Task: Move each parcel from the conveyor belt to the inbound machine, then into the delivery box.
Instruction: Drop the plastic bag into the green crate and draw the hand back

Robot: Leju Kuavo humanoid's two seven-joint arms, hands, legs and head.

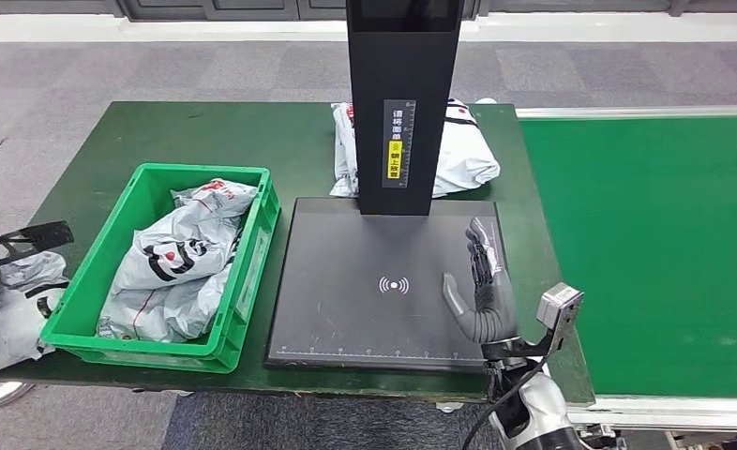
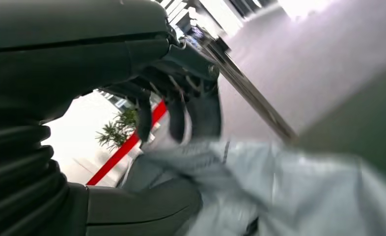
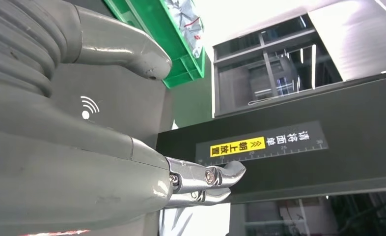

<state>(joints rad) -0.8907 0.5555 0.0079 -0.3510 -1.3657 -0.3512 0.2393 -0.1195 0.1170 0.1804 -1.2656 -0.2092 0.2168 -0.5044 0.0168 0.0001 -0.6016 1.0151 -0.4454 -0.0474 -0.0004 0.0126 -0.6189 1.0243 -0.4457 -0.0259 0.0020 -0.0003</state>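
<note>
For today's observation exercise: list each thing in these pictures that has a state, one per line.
Right hand: open, fingers spread above the scanner plate.
Left hand: holds a grey parcel.
Green crate: holds parcels.
White parcel: lies behind the scanner column.
Conveyor belt: bare.

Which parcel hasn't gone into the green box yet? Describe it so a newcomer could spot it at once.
Start at the tall black scanner column on the green table. Right behind it lies a white plastic parcel, partly hidden by the column. Unlike the grey-white bags piled in the green crate, it sits directly on the tabletop.
</note>
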